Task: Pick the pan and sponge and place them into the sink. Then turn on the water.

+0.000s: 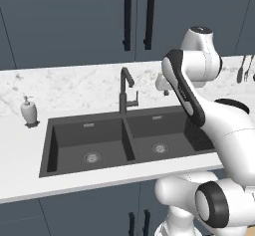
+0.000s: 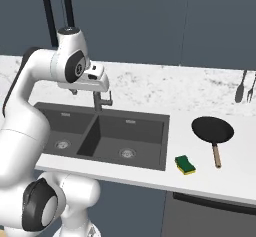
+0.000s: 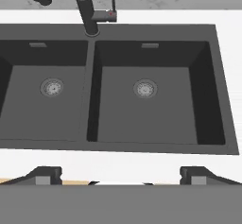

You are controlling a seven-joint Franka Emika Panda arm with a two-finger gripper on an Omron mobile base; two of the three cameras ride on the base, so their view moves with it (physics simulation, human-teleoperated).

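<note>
Gripper (image 3: pixel 121 175) held spread wide and empty above the sink (image 3: pixel 222 100).
The pan (image 2: pixel 213 129) and sponge (image 2: pixel 185 164) are seen close together, on the counter (image 2: pixel 235 181) beside the sink.

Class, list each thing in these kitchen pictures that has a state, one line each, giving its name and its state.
end effector: open, empty, above the sink
sink: both basins empty and dry
faucet: no water running
pan: upright on the counter, right of the sink
sponge: flat on the counter, green side up
</note>
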